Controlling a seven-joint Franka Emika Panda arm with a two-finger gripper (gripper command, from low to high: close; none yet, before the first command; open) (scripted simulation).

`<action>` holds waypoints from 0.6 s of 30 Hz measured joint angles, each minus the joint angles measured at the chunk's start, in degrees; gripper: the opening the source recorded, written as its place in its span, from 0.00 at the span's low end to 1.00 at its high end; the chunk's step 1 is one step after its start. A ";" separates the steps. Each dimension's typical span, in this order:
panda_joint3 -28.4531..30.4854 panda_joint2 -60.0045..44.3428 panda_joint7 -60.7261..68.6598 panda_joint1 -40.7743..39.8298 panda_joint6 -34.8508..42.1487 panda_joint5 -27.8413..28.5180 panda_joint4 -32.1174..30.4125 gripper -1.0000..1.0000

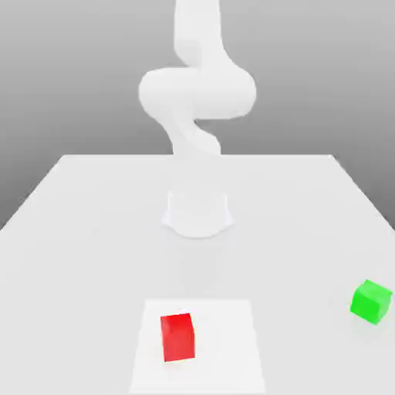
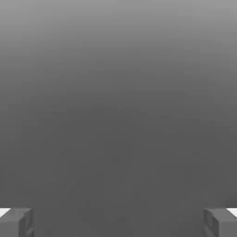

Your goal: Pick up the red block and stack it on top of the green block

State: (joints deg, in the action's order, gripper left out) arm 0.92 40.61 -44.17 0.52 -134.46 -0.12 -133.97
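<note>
The white Panda arm (image 1: 197, 100) rises from its round base (image 1: 197, 214) at the middle of the white table (image 1: 69, 231) and folds upward, its upper links bulging toward the exterior view's right before running out of the frame at the top.

In the hand view the two grey fingertips (image 2: 16, 222) sit far apart at opposite sides of the picture, so the gripper (image 2: 118, 223) stands wide, with nothing between the fingers. Beyond them lies a plain grey backdrop.

The red block (image 1: 177, 337) rests on the table in front of the base, on a slightly brighter white square patch (image 1: 231, 339) near the exterior view's lower edge. It stands flat on one face, a little to the exterior view's left of the base's centreline.

The green block (image 1: 371, 301) lies on the table well apart from the red one, toward the exterior view's right edge and slightly farther back. Both cubes sit free, touching nothing but the tabletop.
</note>
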 joint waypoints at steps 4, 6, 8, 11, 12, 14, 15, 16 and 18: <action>1.51 -8.65 2.81 0.81 -4.44 -0.26 -3.63 0.50; 2.17 -12.83 4.21 1.12 -6.58 -0.46 -5.38 0.50; 2.78 -16.99 5.62 1.39 -8.71 -0.67 -7.12 0.50; 3.64 -23.22 7.72 1.73 -11.88 -0.98 -9.73 0.50; 3.86 -25.30 8.44 1.79 -12.96 -1.11 -10.60 0.50; 4.28 -29.46 9.86 1.88 -15.09 -1.33 -12.35 0.50; 4.42 -31.54 10.57 1.86 -16.16 -1.43 -13.22 0.50; 4.57 -33.61 11.25 1.85 -17.22 -1.50 -14.09 0.50; 4.78 -37.76 12.50 1.61 -19.34 -1.51 -15.83 0.50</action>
State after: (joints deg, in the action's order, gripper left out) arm 5.70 2.85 -31.67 2.12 -153.80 -1.63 -149.80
